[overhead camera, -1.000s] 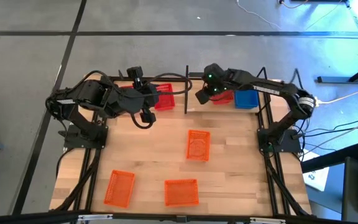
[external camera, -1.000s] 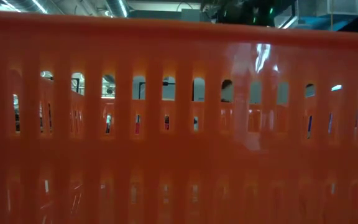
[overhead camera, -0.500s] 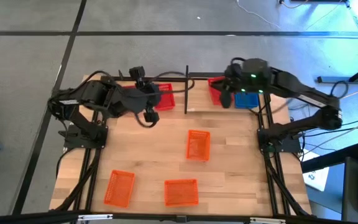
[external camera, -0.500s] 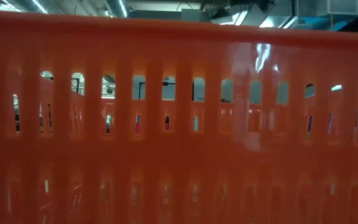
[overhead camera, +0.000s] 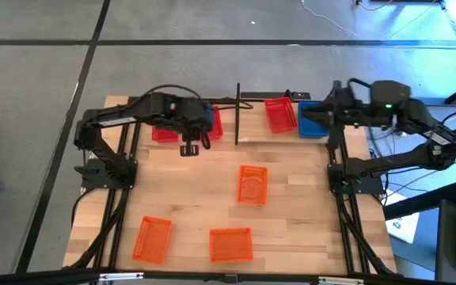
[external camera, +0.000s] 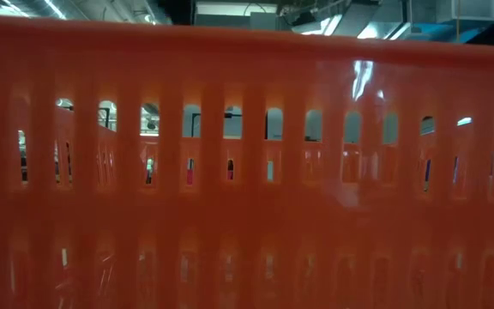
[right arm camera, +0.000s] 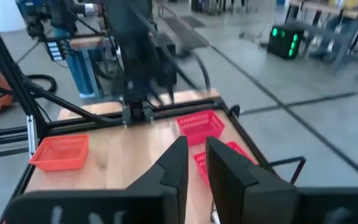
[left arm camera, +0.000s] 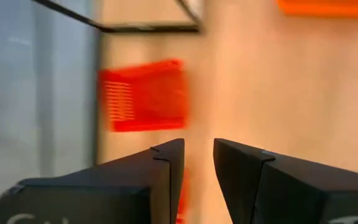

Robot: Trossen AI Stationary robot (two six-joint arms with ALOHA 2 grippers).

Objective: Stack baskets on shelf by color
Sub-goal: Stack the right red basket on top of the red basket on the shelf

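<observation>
**Right arm backs away, red basket left beside the blue one**

The big change is on the right. A moment ago the right arm was stretched in over the middle of the shelf point(overhead camera: 264, 97). Now it has pulled back past the table's right edge, and the right gripper point(overhead camera: 331, 111) hangs near the blue basket point(overhead camera: 313, 120). Its fingers are only a slit apart and there is nothing between them.

What it left behind is a red basket point(overhead camera: 280, 115), sitting uncovered at the far edge, just beside the blue one and to the right of the upright black post point(overhead camera: 237, 119).

The left arm has swung too. Its forearm now lies across the far-left part of the shelf, and the left gripper point(overhead camera: 188, 149) points down over bare wood. Its fingers are a little apart and it carries nothing. More red point(overhead camera: 163, 133) shows on either side of that arm, but I can't tell from above whether that is one basket or two.

The three orange baskets are still loose on the table point(overhead camera: 307, 206). One sits mid-table point(overhead camera: 252, 184) and two are at the near edge point(overhead camera: 152, 239) point(overhead camera: 230, 244). One of those near ones fills the low camera with its slotted wall.

As I read it, one placement is just finished and both grippers are free. But red lies in two separate spots and no orange has been shelved, so much of the sorting remains.
</observation>
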